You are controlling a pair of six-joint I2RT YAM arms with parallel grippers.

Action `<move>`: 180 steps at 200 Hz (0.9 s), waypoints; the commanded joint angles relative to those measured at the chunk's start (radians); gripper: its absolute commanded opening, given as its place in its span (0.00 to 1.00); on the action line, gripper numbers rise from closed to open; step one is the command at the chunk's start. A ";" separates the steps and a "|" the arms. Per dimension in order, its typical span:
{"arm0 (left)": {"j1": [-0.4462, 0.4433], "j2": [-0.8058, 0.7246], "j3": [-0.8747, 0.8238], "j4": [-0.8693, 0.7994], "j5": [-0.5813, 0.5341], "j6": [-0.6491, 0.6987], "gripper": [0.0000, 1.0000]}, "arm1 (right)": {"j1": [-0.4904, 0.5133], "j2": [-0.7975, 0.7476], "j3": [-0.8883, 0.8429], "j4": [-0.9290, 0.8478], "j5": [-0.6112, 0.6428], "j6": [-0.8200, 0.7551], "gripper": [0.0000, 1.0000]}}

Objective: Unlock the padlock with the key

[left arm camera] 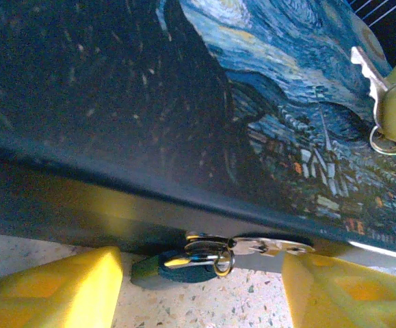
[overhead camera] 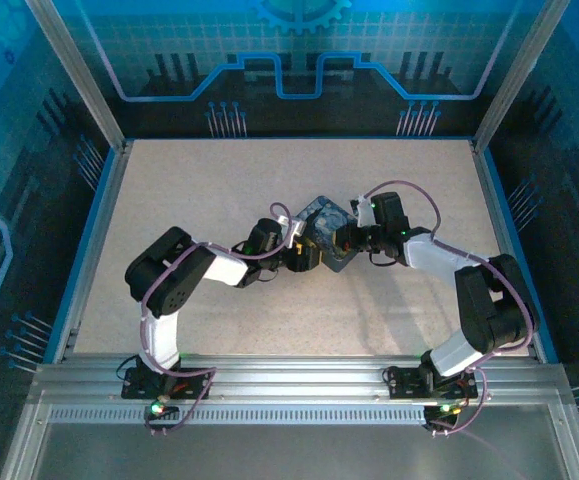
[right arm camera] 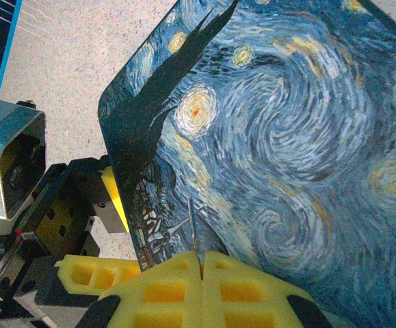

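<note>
The padlock [left arm camera: 174, 270] is small, with a dark teal body and a silvery shackle. It hangs at the lower edge of the starry-night tin [left arm camera: 266, 102] and rests on the speckled table. A ring [left arm camera: 222, 263] and the tin's metal clasp lie beside it. My left gripper [left arm camera: 201, 290] is open, its yellow fingers [left arm camera: 54, 287] on either side of the padlock and clear of it. My right gripper [right arm camera: 201, 263] is shut on the key [right arm camera: 193, 222], a thin blade seen edge-on over the tin's lid [right arm camera: 286, 123]. That key [left arm camera: 367, 67] also appears at the tin's far corner.
In the top view both grippers meet at the tin [overhead camera: 324, 222] in the middle of the table, left gripper [overhead camera: 304, 255] and right gripper [overhead camera: 349, 240] close together. The left gripper's body [right arm camera: 68, 212] stands just beside the tin's corner. Blue walls ring the table.
</note>
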 commanded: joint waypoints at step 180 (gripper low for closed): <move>-0.058 0.020 0.059 -0.071 -0.072 -0.127 0.41 | -0.009 0.025 0.003 -0.035 -0.001 0.001 0.00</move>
